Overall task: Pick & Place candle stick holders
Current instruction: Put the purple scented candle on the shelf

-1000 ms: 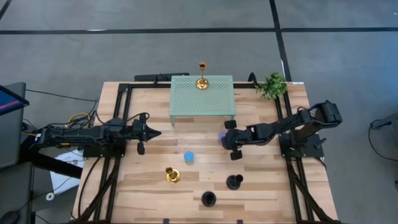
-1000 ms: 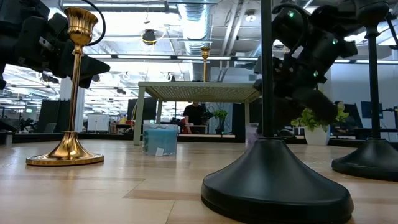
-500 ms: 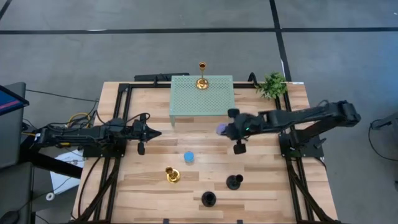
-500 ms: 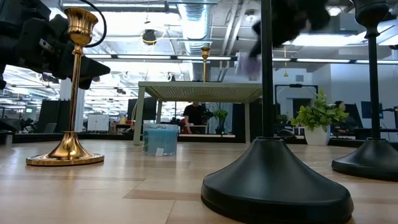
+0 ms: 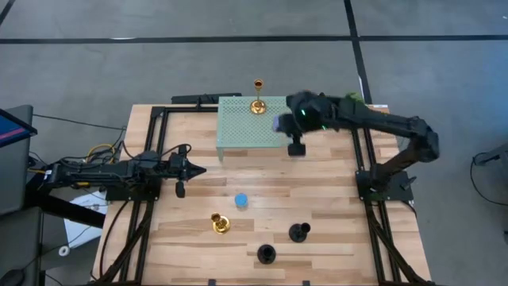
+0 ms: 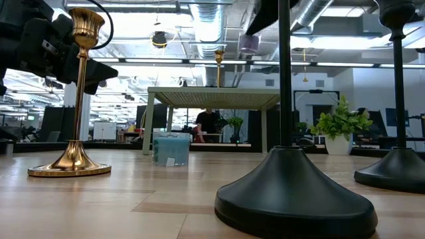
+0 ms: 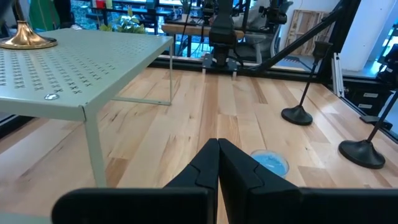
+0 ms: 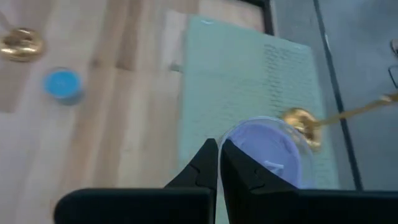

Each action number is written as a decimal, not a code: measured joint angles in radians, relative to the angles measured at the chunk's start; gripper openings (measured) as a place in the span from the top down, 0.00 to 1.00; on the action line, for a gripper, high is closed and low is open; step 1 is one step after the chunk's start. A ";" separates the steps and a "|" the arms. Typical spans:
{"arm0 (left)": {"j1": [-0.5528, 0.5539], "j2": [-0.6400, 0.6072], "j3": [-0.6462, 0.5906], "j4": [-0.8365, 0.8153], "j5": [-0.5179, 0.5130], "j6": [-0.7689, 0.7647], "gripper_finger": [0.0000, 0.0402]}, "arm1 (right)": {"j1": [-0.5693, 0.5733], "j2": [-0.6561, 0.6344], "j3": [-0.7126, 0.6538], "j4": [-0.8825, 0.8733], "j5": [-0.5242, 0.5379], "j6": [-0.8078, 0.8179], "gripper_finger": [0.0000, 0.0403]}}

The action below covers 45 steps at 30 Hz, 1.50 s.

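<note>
High view: the right claw [image 5: 279, 125] pinches a squat purple cylinder holder [image 5: 277, 124] over the pale green perforated metal stand [image 5: 246, 127], near a shiny gold slim-stemmed candlestick [image 5: 257, 104] standing on it. Beside the stand, the left claw [image 5: 198, 169] waits, pressed together. Low view: the purple cylinder hangs above the stand. Right wrist view: it hovers over the stand's top, just beside the gold candlestick's base.

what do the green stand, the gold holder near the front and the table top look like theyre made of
The pale green stand looks like painted sheet metal: thin, flat, perforated, matte, on slim square legs. The gold candle stick holder looks like polished brass or plated metal, with bright mirror-like highlights on stem and base. The table top looks like light wood planks with visible grain and seams, a dull sheen.
</note>
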<state>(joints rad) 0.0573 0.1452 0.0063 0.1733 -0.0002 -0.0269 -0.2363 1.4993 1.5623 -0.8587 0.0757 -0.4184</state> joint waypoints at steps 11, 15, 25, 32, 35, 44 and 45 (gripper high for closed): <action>0.000 0.000 0.000 0.001 0.000 0.000 0.98 | -0.253 0.152 0.067 -0.010 -0.111 -0.018 1.00; 0.000 0.000 0.000 0.005 0.000 0.000 0.98 | -0.298 0.179 0.068 0.012 -0.157 -0.019 1.00; 0.000 0.000 0.000 0.008 0.000 0.000 0.98 | -0.355 0.225 0.068 0.025 -0.209 -0.001 1.00; 0.000 0.000 0.000 0.010 0.000 0.000 0.98 | -0.382 0.224 0.068 0.010 -0.210 0.050 1.00; 0.000 0.000 0.000 0.011 0.000 0.000 0.98 | -0.387 0.224 0.058 0.003 -0.209 0.051 1.00; 0.000 0.000 0.000 0.012 0.000 0.000 0.98 | -0.380 0.224 0.018 0.009 -0.236 0.065 1.00; 0.000 0.000 0.000 0.013 0.000 0.000 0.98 | -0.377 0.224 0.019 0.017 -0.234 0.060 1.00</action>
<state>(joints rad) 0.0572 0.1452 0.0061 0.1858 -0.0002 -0.0269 -0.6128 1.7229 1.5810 -0.8413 -0.1586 -0.3581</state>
